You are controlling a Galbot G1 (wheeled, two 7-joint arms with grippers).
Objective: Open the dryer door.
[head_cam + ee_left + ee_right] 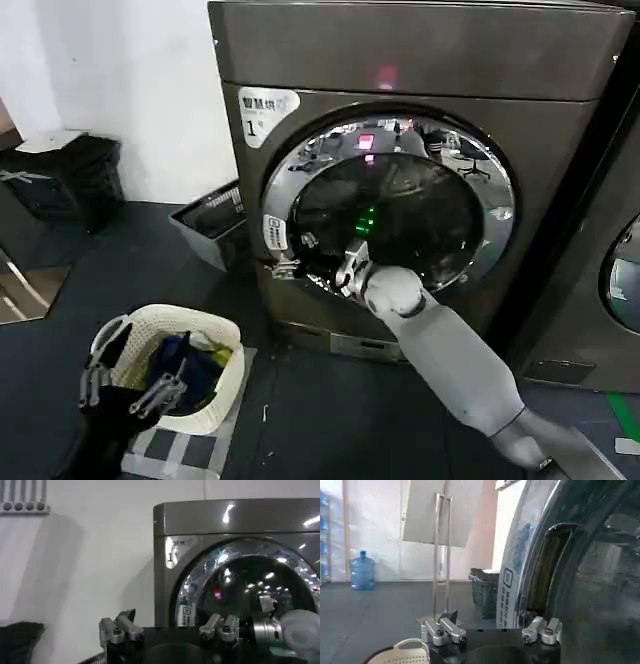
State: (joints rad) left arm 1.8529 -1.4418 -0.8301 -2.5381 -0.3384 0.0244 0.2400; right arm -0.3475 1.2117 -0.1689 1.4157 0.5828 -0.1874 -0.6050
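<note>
The dryer (420, 50) is a dark grey-bronze box with a white "1" sticker and a red light on its front. Its dryer door (300, 170) has a wide chrome ring around dark glass. My right gripper (316, 268) is at the door's lower left rim, next to the small white sticker (275, 232). In the right wrist view this gripper (490, 630) is open, with the stickered chrome rim (507, 592) standing between its fingers. My left gripper (125, 385) hangs open, low beside the basket, and the left wrist view shows it (169, 630) facing the dryer (200, 517) from a distance.
A white laundry basket (225, 340) with clothes sits on the floor at the lower left. A dark crate (215, 225) stands by the dryer's left side. A neighbouring dark machine (610, 280) is on the right. A black bin (65, 180) stands against the wall.
</note>
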